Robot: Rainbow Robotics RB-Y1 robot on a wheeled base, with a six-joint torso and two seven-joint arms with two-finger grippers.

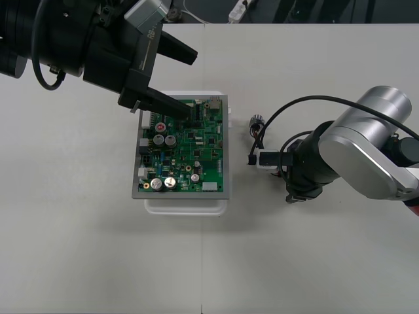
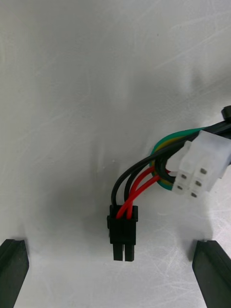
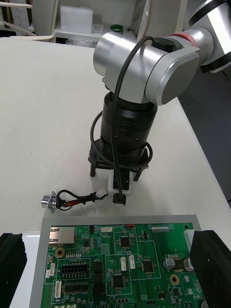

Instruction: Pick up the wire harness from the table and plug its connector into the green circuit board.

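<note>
**Right gripper point(image 2: 110, 246) open around the harness plug, just right of the board**

Its fingers point(image 2: 12, 269) stood wide apart with the black plug point(image 2: 123, 236) between them, untouched, its long axis running along the fingers. The wire harness point(image 1: 255, 140) lay on the table point(image 1: 314, 261) beside the green circuit board point(image 1: 185, 147), nearer the right arm. The left gripper point(image 1: 195, 85), also open, hovered over the board. Its wrist view added the round metal socket point(image 3: 48, 199).

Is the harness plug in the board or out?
Out. The black plug lies on the table between the right gripper's open fingers, apart from the green board.
</note>
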